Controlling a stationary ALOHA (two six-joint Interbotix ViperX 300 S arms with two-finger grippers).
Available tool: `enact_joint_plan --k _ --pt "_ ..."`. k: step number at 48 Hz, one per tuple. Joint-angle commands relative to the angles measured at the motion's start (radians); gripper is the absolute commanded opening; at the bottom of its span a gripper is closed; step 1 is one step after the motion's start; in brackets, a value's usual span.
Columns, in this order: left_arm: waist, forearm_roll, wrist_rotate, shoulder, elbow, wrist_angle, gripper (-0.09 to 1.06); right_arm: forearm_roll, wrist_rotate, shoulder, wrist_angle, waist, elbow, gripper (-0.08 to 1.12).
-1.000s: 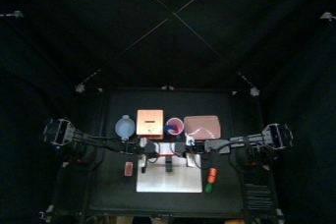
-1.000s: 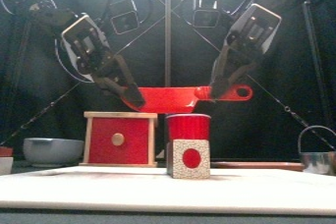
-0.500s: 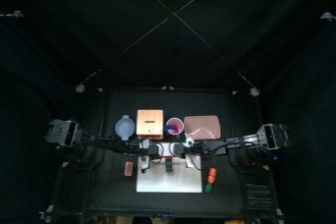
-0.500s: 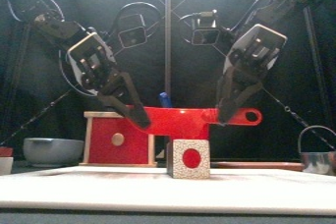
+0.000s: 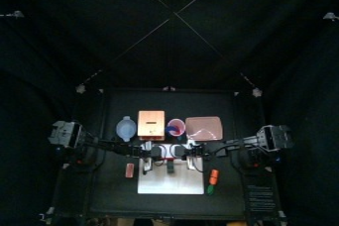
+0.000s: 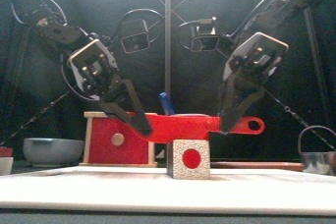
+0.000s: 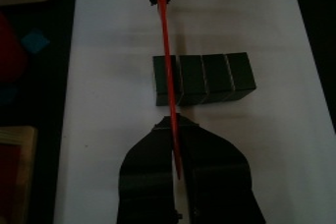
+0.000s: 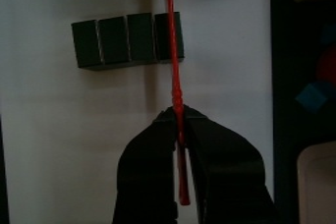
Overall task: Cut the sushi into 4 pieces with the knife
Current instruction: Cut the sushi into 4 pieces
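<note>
The left tool (image 6: 136, 125) and right tool (image 6: 234, 122) each pinch one end of the red knife (image 6: 191, 125), jaws narrow on it, holding it level over the sushi roll (image 6: 191, 158); the roll sits on the white cutting board (image 6: 92, 187) in the middle of the surface; from the front only its end face shows; in the wrist views the knife is a thin edge-on line across an end block; whether the blade touches the roll is unclear; a blue knife (image 6: 165, 101) peeks up behind, its holder hidden.
</note>
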Motion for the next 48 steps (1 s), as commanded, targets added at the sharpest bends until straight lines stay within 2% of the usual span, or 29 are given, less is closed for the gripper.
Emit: enact_joint_plan --k 1,26,38,48 --pt "-0.015 0.003 0.003 0.000 -0.020 -0.002 0.29 -0.005 0.002 -0.005 -0.003 -0.003 -0.009 0.26" --pt "-0.032 0.005 0.005 0.015 -0.017 0.002 0.28 -0.008 0.003 0.026 0.014 0.026 -0.018 0.26" --pt "-0.048 0.002 0.003 0.025 -0.023 0.041 0.28 -0.006 0.005 0.040 0.015 0.041 -0.028 0.26" --pt "-0.055 0.003 0.003 0.025 -0.025 0.048 0.28 -0.006 0.005 0.041 0.015 0.048 -0.040 0.26"
